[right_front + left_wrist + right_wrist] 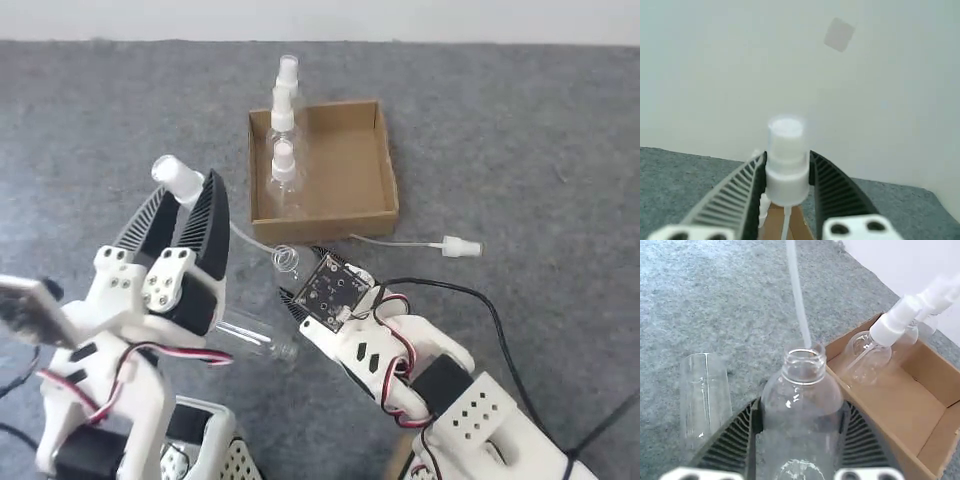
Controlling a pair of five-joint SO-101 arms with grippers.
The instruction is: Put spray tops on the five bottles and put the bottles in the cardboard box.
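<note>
Within the right claw (801,412) a clear bottle (802,375) is pinched by its shoulders, mouth upward. A thin dip tube (797,300) meets the rim just above the claw, but it cannot be told whether its tip is inside. The tube is long and bowed, so a slight sideways error could leave it caught on the lip, where it would buckle instead of sliding in. At the tube's far end the spray top (786,150) is clamped by its collar in the left claw (786,167). If it is pressed down off-axis, the cap could be cocked on the neck or the smooth glass twisted out of the grip. Just beside the right claw a second bottle (704,395) lies on the grey worktop (715,290), and it could be nudged and set rolling. Beyond the claw, the cardboard box (910,410) holds three capped bottles (285,165), which could be toppled by a careless placement. Farther off, a loose spray top (460,246) lies near the box.
</note>
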